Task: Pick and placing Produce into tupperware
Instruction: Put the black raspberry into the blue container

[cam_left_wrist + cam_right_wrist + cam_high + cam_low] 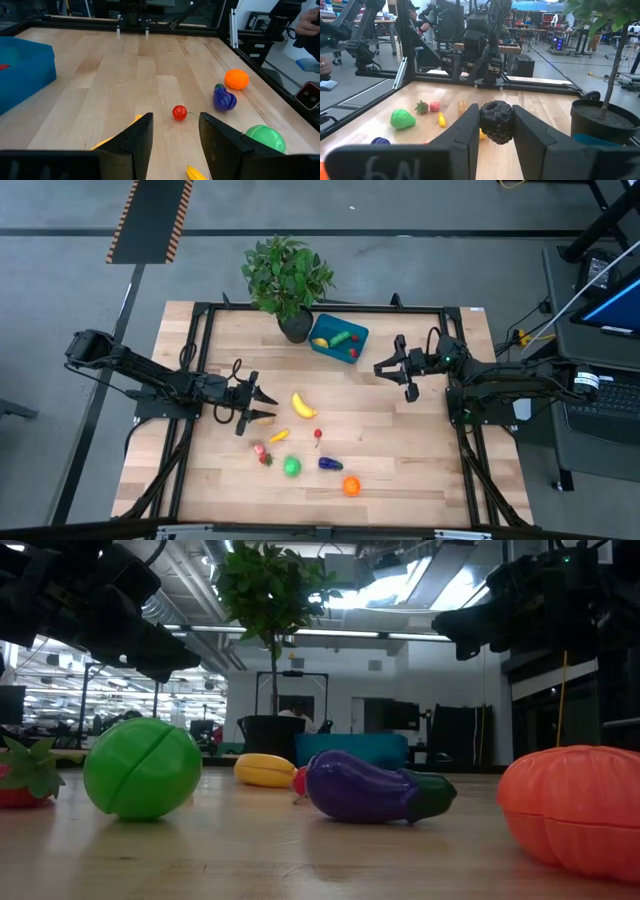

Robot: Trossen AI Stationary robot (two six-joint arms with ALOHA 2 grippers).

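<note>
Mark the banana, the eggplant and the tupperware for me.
banana (303,405), high view, middle of its curved yellow body.
eggplant (365,787), low view, middle of its purple body.
tupperware (360,334), high view, teal rim at the right corner.

table: pale wooden butcher-block table (400,460) inside a black metal frame
back edge: leafy green plant in a dark pot (294,326); just beside it a shallow teal-blue plastic container (338,338)
middle: yellow toy banana (303,405), small orange-yellow piece (279,436), tiny red cherry (318,434)
front: red strawberry (262,452), round green fruit (291,467), purple eggplant (330,464), orange pumpkin-like piece (351,486)
</note>
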